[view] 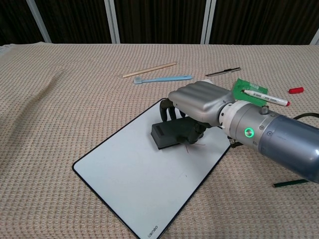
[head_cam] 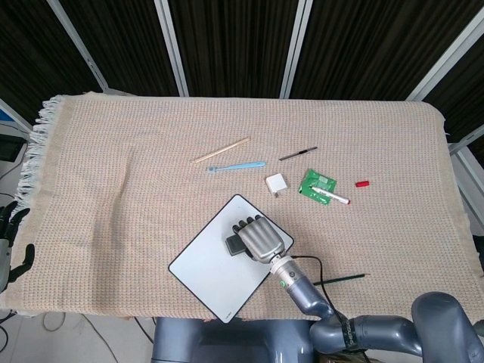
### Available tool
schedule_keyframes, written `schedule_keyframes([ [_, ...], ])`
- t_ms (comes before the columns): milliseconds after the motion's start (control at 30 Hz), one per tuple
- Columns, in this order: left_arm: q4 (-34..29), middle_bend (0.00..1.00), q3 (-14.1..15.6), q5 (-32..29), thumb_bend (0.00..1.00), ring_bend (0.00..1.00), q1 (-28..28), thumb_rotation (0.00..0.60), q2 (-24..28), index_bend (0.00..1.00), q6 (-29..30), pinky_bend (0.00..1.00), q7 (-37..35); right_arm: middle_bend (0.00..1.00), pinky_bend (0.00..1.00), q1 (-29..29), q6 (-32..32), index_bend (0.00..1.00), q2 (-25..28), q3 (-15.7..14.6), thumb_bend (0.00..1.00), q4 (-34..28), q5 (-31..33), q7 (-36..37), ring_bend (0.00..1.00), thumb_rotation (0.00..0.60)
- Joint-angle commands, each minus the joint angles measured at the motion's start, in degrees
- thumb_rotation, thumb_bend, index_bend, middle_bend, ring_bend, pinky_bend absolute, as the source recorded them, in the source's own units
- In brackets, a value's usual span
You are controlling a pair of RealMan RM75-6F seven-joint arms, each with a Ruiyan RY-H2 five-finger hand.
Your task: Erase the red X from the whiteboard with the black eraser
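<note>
While I wipe, my right hand clamps the black eraser flat on the whiteboard, covering most of the red X; my left hand hangs, grip indiscernible.

1. The worktop is pretty much the whole scene, and it's covered edge to edge by a beige woven cloth with a knitted-looking texture.
2. The cloth has a white fringe along the worktop's left end, plus a soft wrinkle running down its left half.
3. Behind the worktop's far edge it's all dark panels, split up by pale metal bars that lean at slight angles.
4. Below the worktop's near left corner you can make out a bit of light floor.
5. Lighting is even, no harsh shadows on the cloth.
</note>
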Motion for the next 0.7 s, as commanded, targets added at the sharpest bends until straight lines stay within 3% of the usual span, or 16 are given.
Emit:
schedule_keyframes([
  [33,0.03,0.01,0.00,-0.02,0.48,0.00,0.01,0.600,-0.03,0.12,0.01,0.00,0.05,0.49,0.46,-0.67,0.11,0.44,0.60,-0.86,0.45,-0.15,-0.60,0.74,0.44,0.600],
  [500,0.24,0.01,0.07,0.18,0.48,0.00,-0.04,0.600,-0.36,0.12,0.16,0.00,0.63,0.50,0.46,-5.43,2.01,0.46,5.60,-6.00,0.45,-2.00,-5.64,5.54,0.45,0.600],
  [700,0.13,0.01,0.23,0.43,0.48,0.00,-0.02,0.600,-0.66,0.12,0.26,0.00,1.17,0.50,0.46,-6.60,2.31,0.47,4.86,-6.68,0.45,-0.30,-7.47,7.21,0.45,0.600],
])
